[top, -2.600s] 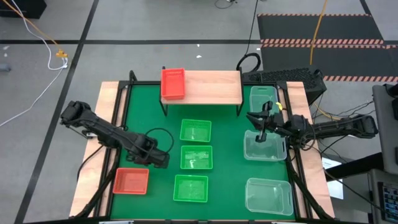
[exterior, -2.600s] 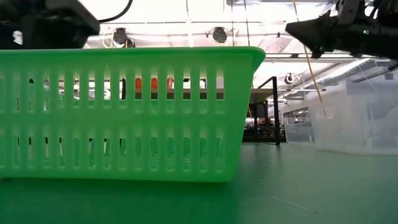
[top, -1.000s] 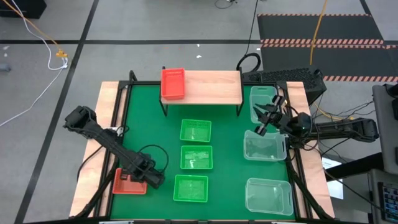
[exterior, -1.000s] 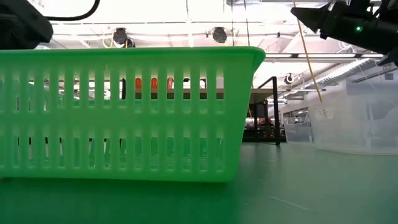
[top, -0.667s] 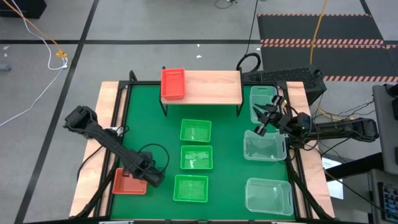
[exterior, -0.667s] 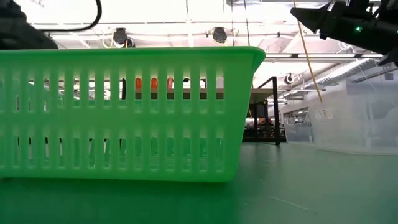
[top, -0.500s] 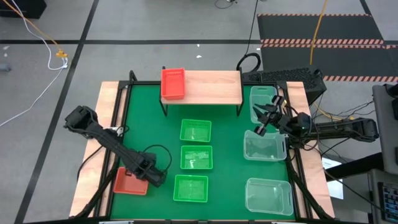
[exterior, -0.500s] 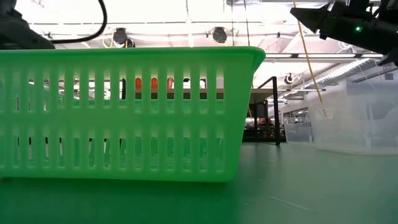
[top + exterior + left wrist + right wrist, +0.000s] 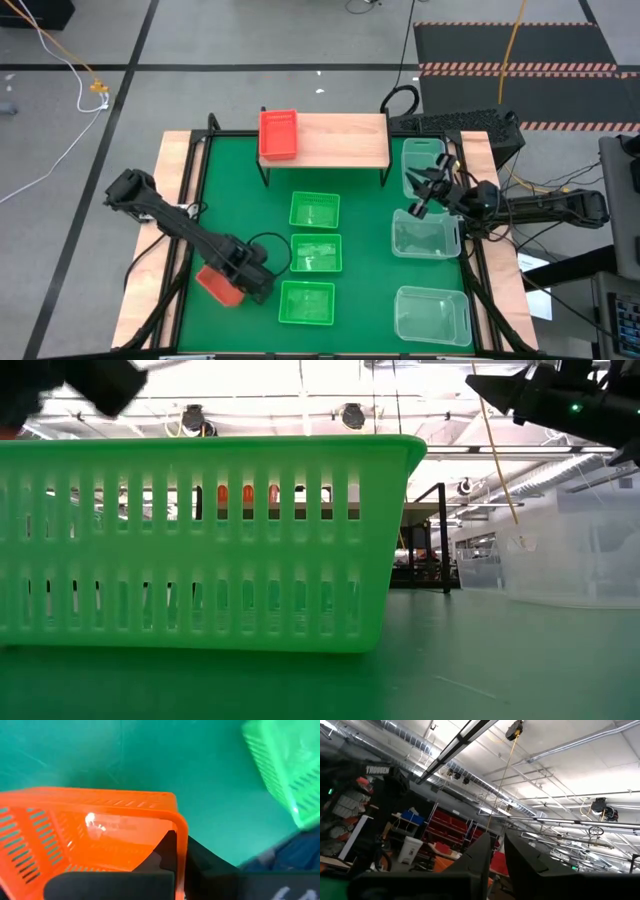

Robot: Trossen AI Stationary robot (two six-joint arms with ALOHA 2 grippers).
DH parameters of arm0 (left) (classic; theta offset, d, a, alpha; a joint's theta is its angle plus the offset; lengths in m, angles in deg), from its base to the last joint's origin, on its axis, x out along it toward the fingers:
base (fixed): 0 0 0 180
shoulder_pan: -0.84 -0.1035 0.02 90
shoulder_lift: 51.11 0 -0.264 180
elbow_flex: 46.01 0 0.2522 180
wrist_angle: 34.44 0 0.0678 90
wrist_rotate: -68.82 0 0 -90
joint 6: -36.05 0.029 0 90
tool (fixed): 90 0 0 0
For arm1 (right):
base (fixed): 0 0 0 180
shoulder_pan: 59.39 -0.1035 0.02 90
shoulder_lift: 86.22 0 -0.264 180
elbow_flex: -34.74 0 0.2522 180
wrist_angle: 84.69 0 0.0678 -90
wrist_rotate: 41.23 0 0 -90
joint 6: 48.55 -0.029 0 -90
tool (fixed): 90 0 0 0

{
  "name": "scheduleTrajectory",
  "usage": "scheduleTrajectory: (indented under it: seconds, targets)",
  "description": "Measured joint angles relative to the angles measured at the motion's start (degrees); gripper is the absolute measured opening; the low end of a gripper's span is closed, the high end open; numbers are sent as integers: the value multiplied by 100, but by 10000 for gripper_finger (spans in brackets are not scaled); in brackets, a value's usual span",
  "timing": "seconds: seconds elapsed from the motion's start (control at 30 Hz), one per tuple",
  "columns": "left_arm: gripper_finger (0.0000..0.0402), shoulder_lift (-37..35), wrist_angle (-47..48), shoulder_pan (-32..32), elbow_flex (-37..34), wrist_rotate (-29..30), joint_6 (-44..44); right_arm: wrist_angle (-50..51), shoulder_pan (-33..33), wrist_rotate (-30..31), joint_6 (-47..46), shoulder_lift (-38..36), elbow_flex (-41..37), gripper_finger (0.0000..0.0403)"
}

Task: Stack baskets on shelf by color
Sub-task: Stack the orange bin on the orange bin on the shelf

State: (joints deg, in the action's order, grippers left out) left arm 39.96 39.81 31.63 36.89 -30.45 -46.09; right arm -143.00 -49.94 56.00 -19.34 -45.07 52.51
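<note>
My left gripper is shut on a red basket at the mat's near left, beside the nearest green basket. Two more green baskets sit behind it in a column. Another red basket rests on the left end of the wooden shelf. Three clear baskets line the right side. My right gripper hangs raised over them and points upward. Its fingers stand a little apart with nothing between them. My left gripper pinches the red basket's wall close to a corner, at the end nearest the green baskets. One finger is inside the basket and the other outside. The fingers come from above, pointing down. The basket hangs tilted and turned askew over the mat.
The nearest green basket fills most of the low view. The shelf's middle and right part is bare wood. Open green mat lies between the green and clear columns. Wooden table borders and black frame bars edge the mat.
My left gripper has shut on the red basket's wall, rolled about its own axis, and moved a little across the mat. The red basket, flat and square to the table before, is now turned askew, tilted, and shifted toward the right. My right arm has risen a little.
</note>
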Motion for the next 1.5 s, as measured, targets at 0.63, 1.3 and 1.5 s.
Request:
scheduleTrajectory:
  seconds: [0.63, 1.3, 1.5]
  targets:
    - [14, -282, 2949, -1641, 3083, 4277, 6794, 471, -2, 15, -904, 0, 0, 50]
    - [8, 85, 422, -5277, 3628, 2823, 10967, 514, -4, 22, -840, 2, 0, 50]
    - [13, 286, 878, -5429, 3628, 2587, 10520, 550, -4, 24, -709, 0, 0, 50]
